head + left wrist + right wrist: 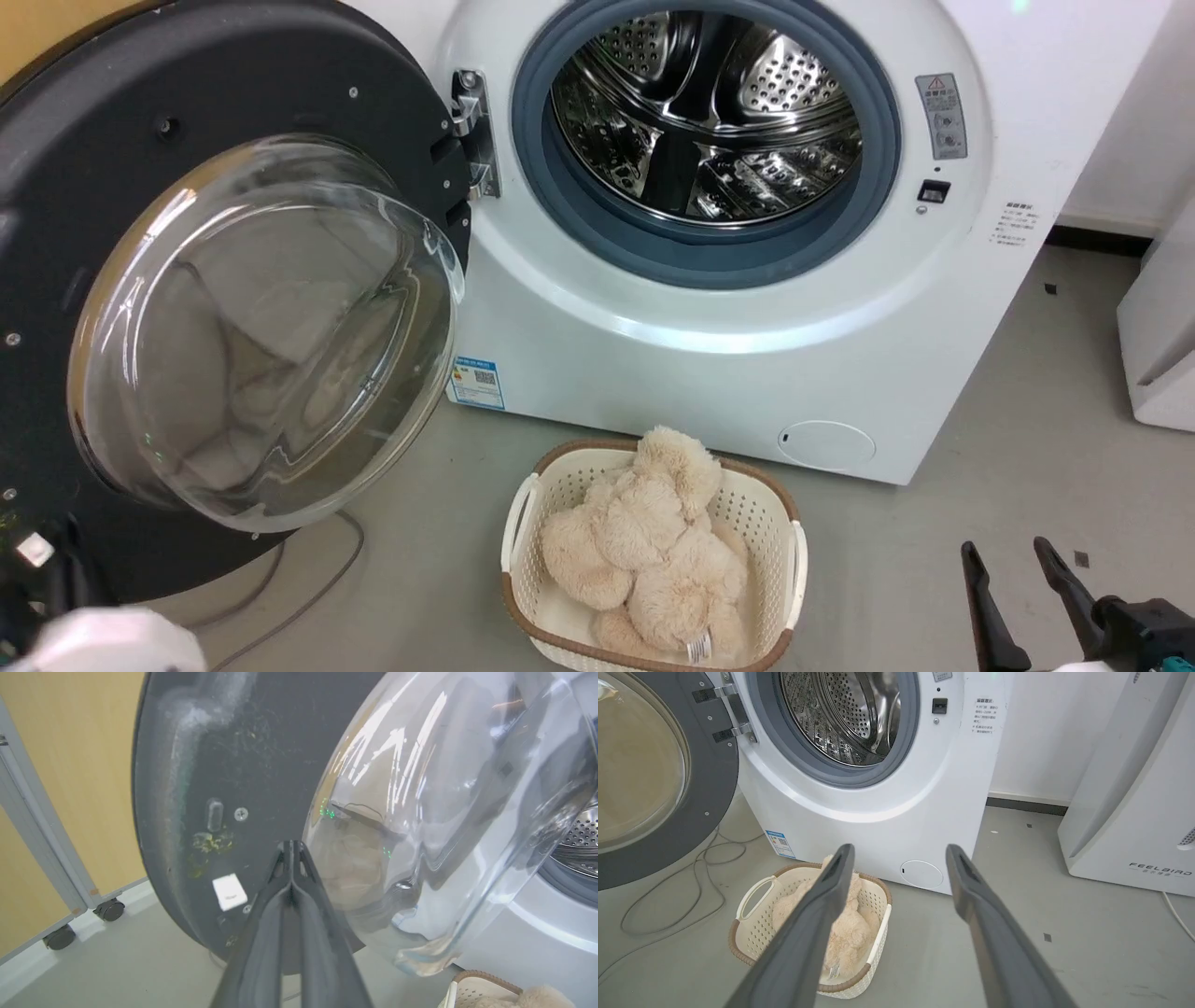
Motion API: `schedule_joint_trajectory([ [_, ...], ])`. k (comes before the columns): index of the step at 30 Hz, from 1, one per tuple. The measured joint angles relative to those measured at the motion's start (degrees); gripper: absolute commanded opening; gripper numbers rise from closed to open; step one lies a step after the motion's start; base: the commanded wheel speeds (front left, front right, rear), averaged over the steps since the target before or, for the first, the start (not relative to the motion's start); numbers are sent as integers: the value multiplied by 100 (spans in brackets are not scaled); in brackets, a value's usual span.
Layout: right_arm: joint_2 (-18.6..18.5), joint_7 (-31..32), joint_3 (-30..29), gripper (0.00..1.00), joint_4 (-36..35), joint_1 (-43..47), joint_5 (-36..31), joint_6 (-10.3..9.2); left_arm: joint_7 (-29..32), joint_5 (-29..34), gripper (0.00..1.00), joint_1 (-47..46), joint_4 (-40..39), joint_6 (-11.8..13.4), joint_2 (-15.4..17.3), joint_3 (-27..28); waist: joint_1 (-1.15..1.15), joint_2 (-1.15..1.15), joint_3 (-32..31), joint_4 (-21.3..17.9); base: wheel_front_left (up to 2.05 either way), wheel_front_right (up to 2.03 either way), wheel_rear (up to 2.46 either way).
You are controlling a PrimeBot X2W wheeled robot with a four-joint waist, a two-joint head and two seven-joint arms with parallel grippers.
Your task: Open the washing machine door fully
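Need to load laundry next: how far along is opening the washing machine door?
Done: the washing machine door is unlatched and swung wide on its hinge, leaving the steel drum exposed. In hand: the left gripper, shut, has its tips at the door's dark inner face beside the glass bowl; contact is unclear. The right gripper is open, away from the door. Left: perhaps a final push to the hinge stop.

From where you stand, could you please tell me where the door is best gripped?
Probably pinch the door by its thin dark rim, on the edge away from the hinge, coming in edge-on from your left; the glass bowl bulges smooth and round, with nothing to clamp.
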Motion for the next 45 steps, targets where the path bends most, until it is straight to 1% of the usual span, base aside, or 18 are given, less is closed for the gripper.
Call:
schedule_joint_trajectory([
  [1, 0, -2, 9, 100, -4, 1, 1, 0, 0, 14, 2, 147, -120, 43, -91, -35, 0, 0, -16, -5, 0, 0, 0],
  [2, 0, -2, 18, 100, -4, 1, 0, 0, 0, 60, 29, 299, -253, 99, -200, -80, 0, 0, -34, -11, 0, 0, 0],
  [3, 0, -2, 31, 100, -7, 1, 0, 0, 0, 92, 45, 449, -348, 127, -285, -110, 0, 0, -50, -24, 0, 0, 0],
  [4, 0, -2, 41, 100, -9, 1, 0, 0, 0, 99, 75, 579, -438, 135, -348, -125, 0, 0, -66, -39, 0, 0, 0],
  [5, 0, -3, 42, 100, -15, 4, -4, 0, 0, 122, 99, 686, -532, 170, -397, -146, 0, 0, -83, -48, 0, 0, 0],
  [11, 0, 0, 40, 100, -90, 20, -45, 0, -1, 345, 100, 1156, -1018, 165, -733, -498, 0, 0, -145, -63, 0, 0, 0],
  [19, 0, 12, 79, 100, -205, 26, -111, 0, -1, 837, 100, 1310, -1397, -26, -957, -1209, 0, 0, -197, -245, 0, 0, 0],
  [26, 1, 63, 101, 100, -372, 42, -111, 0, 2, 1217, 100, 1124, -1528, -152, -984, -1766, 0, 0, -234, -517, 0, 0, 0],
  [31, 1, 133, 112, 100, -453, 67, -111, 0, 71, 1368, 100, 819, -1510, -244, -909, -1968, 0, 0, -235, -738, 0, 0, 0],
  [33, 1, 140, 121, 100, -476, 69, -111, 0, 114, 1406, 100, 744, -1461, -281, -895, -2017, 0, 0, -234, -828, 0, 0, 0],
  [38, 1, 162, 152, 100, -480, 125, -108, 0, 211, 1412, 100, 704, -1315, -281, -853, -2059, 0, 0, -228, -1015, 0, 0, 0],
  [45, 1, 155, 170, 100, -471, 133, -70, 0, 256, 1412, 100, 705, -1238, -272, -829, -2096, 0, 0, -203, -1101, 0, 0, 0],
])
